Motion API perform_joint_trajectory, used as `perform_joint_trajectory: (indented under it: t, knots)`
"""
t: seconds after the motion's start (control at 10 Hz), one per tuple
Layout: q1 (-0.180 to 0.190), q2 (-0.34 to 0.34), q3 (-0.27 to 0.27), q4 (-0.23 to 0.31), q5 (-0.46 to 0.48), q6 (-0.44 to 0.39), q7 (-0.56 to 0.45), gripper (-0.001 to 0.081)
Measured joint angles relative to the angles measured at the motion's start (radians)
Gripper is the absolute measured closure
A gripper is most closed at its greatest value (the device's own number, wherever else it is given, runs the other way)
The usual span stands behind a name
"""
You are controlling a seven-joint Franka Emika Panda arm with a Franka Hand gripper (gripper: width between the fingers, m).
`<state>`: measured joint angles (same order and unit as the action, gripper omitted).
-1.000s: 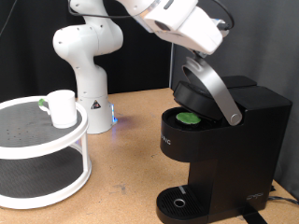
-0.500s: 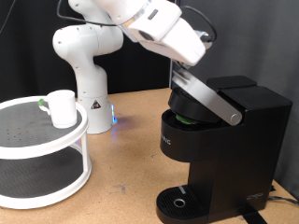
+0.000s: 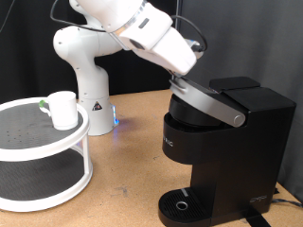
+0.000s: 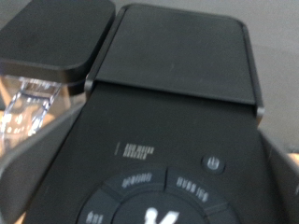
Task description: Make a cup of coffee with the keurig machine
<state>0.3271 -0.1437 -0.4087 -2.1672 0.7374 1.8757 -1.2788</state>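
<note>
The keurig machine's point(image 3: 222, 156) lid handle point(image 3: 210, 102) had dropped from steeply raised a second earlier to nearly flat, and the green-topped pod seen in the brew head was now covered. The lid was all but shut, though a slight tilt remained in the handle. That suggested the pod-loading step was almost finished.

The end effector point(image 3: 182, 79) sat at the upper end of the handle, left of the machine's flat top in the exterior view. Its fingers were hidden behind the white hand, so I could not tell whether they were spread or pressed together. The wrist view showed the machine's black top panel and button ring point(image 4: 154, 196), close up.

The cup point(image 3: 63, 110) stood well left of the machine on the top tier of a round white stand point(image 3: 57, 147), apart from the arm. The drip tray point(image 3: 180, 204) at the machine's foot held nothing. Between stand and machine the brown surface point(image 3: 128, 170) lay open, and the stand's raised rim was the only edge near the cup.
</note>
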Motion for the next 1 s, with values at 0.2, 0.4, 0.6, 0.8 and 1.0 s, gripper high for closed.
perform_joint_trajectory:
  t: [0.2, 0.4, 0.6, 0.8, 1.0]
  knots:
    - [-0.008, 0.001, -0.005, -0.014, -0.02, 0.004, -0.012, 0.0805]
    - [-0.012, 0.006, -0.006, -0.028, -0.033, 0.026, -0.013, 0.0805]
    - [-0.015, 0.011, -0.007, -0.033, -0.034, 0.037, -0.013, 0.0805]
    - [-0.016, 0.019, -0.008, -0.037, -0.034, 0.056, -0.01, 0.0805]
    - [-0.017, 0.03, -0.008, -0.039, -0.046, 0.067, 0.004, 0.0805]
